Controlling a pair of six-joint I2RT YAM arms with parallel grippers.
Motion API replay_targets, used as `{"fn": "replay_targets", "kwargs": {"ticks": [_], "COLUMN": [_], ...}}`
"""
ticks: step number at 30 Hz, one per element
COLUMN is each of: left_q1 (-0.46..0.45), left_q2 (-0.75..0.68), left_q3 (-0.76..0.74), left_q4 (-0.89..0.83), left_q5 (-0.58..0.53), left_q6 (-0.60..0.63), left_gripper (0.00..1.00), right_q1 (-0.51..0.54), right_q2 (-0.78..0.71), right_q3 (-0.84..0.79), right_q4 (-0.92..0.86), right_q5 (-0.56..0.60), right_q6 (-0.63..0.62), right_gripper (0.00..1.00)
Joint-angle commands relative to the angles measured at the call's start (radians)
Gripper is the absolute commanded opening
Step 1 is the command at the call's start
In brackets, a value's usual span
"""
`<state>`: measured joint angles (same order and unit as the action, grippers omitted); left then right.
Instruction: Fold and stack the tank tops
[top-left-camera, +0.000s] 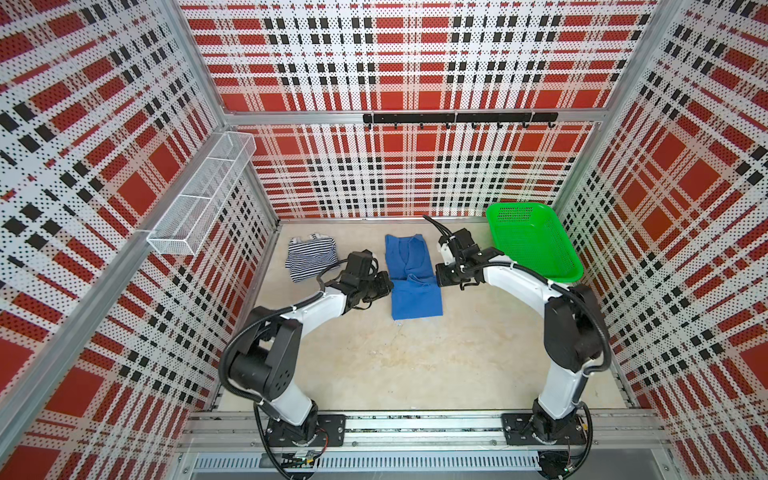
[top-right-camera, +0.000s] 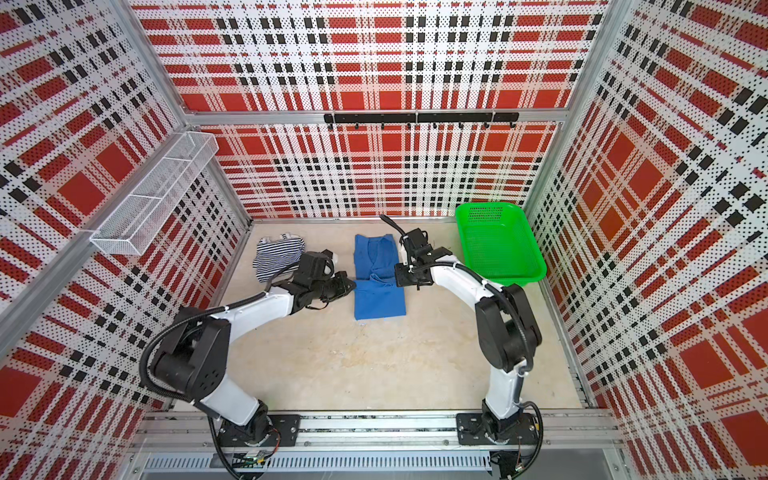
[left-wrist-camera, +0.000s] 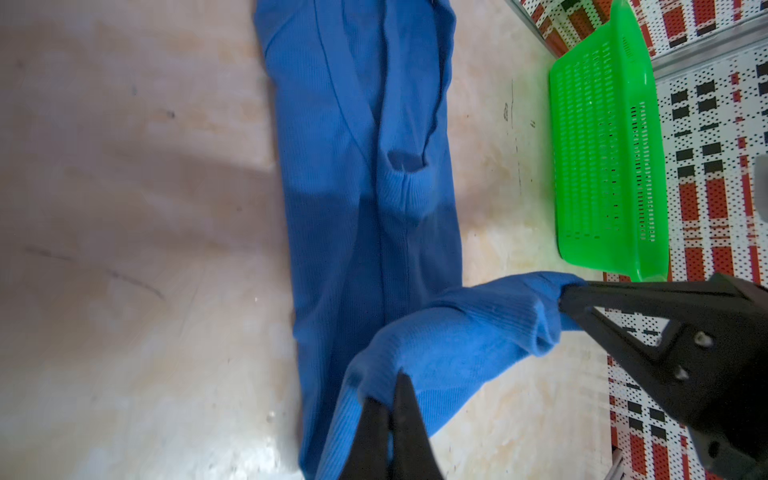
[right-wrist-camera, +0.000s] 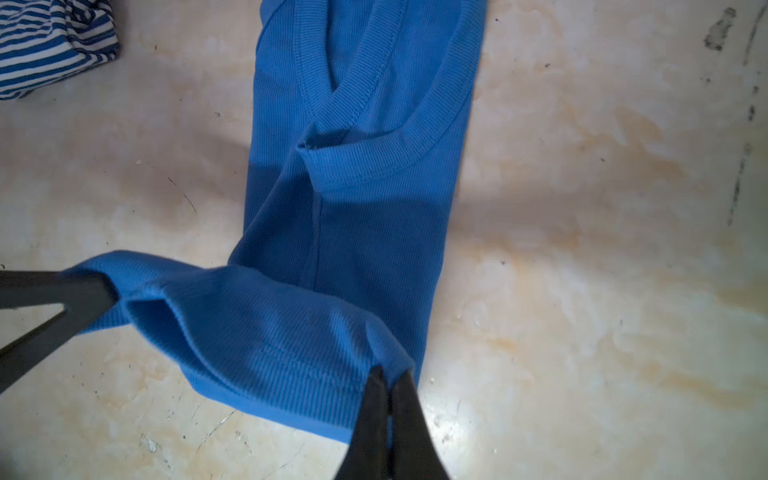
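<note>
My left hand is clamped tight on one corner of the blue tank top. My right hand is pinched on the opposite corner, and the raised edge is stretched between them. The rest of the top lies flat on the tabletop, running away from both hands. The striped tank top sits bunched beyond my left hand, on its outer side. The green basket is near my right hand's outer side.
</note>
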<state>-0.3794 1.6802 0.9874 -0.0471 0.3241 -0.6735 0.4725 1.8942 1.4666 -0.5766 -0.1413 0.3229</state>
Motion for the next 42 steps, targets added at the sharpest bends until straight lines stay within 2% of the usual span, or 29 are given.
{"fn": "replay_targets", "kwargs": {"ticks": [1, 2, 3, 4, 5, 6, 7, 9, 11, 13, 16, 19, 21, 27, 34, 36, 38, 40, 42], "left_q1": [0.031, 0.042, 0.055, 0.069, 0.080, 0.092, 0.101, 0.110, 0.112, 0.096, 0.045, -0.018, -0.060, -0.122, -0.155, -0.156, -0.162, -0.166, -0.164], "left_q2": [0.109, 0.141, 0.175, 0.208, 0.235, 0.258, 0.266, 0.230, 0.173, 0.101, 0.022, -0.057, -0.093, -0.111, -0.008, 0.027, 0.049, 0.061, 0.065], "left_q3": [0.076, 0.103, 0.125, 0.145, 0.170, 0.203, 0.222, 0.210, 0.156, 0.060, -0.085, -0.244, -0.321, -0.462, -0.473, -0.482, -0.484, -0.485, -0.484], "left_q4": [0.065, 0.072, 0.091, 0.115, 0.125, 0.114, 0.103, 0.104, 0.101, 0.110, 0.139, 0.209, 0.233, 0.372, 0.486, 0.550, 0.589, 0.615, 0.628], "left_q5": [0.040, 0.044, 0.051, 0.064, 0.077, 0.086, 0.084, 0.048, 0.016, -0.007, -0.018, -0.030, -0.047, -0.066, -0.083, -0.076, -0.079, -0.091, -0.098], "left_q6": [0.065, 0.069, 0.069, 0.067, 0.069, 0.073, 0.074, 0.068, 0.061, 0.044, -0.006, -0.116, -0.173, -0.319, -0.377, -0.403, -0.417, -0.422, -0.422], "left_gripper": [0.00, 0.00, 0.05, 0.27, 0.39, 0.44, 0.50, 0.55, 0.59, 0.59, 0.59, 0.59, 0.59, 0.61, 0.59, 0.54, 0.45, 0.35, 0.21], "right_q1": [-0.034, -0.044, -0.054, -0.064, -0.073, -0.084, -0.097, -0.113, -0.127, -0.138, -0.136, -0.115, -0.095, -0.045, -0.006, -0.005, -0.005, 0.001, 0.006], "right_q2": [0.100, 0.133, 0.165, 0.193, 0.208, 0.217, 0.215, 0.184, 0.129, 0.058, -0.035, -0.133, -0.197, -0.267, -0.199, -0.178, -0.157, -0.136, -0.124], "right_q3": [0.084, 0.113, 0.141, 0.163, 0.176, 0.186, 0.191, 0.185, 0.154, 0.083, -0.082, -0.268, -0.396, -0.571, -0.647, -0.663, -0.673, -0.675, -0.673], "right_q4": [0.022, 0.037, 0.065, 0.100, 0.133, 0.168, 0.193, 0.198, 0.164, 0.129, 0.149, 0.222, 0.286, 0.429, 0.595, 0.635, 0.672, 0.698, 0.712], "right_q5": [-0.048, -0.064, -0.079, -0.093, -0.116, -0.148, -0.175, -0.161, -0.104, -0.076, -0.143, -0.197, -0.227, -0.241, -0.230, -0.223, -0.224, -0.217, -0.215], "right_q6": [-0.062, -0.069, -0.074, -0.077, -0.080, -0.075, -0.070, -0.068, -0.066, -0.046, 0.017, 0.104, 0.174, 0.310, 0.409, 0.426, 0.452, 0.465, 0.475], "right_gripper": [0.00, 0.00, 0.16, 0.36, 0.52, 0.65, 0.74, 0.77, 0.77, 0.72, 0.64, 0.51, 0.46, 0.49, 0.50, 0.47, 0.42, 0.33, 0.21]}}
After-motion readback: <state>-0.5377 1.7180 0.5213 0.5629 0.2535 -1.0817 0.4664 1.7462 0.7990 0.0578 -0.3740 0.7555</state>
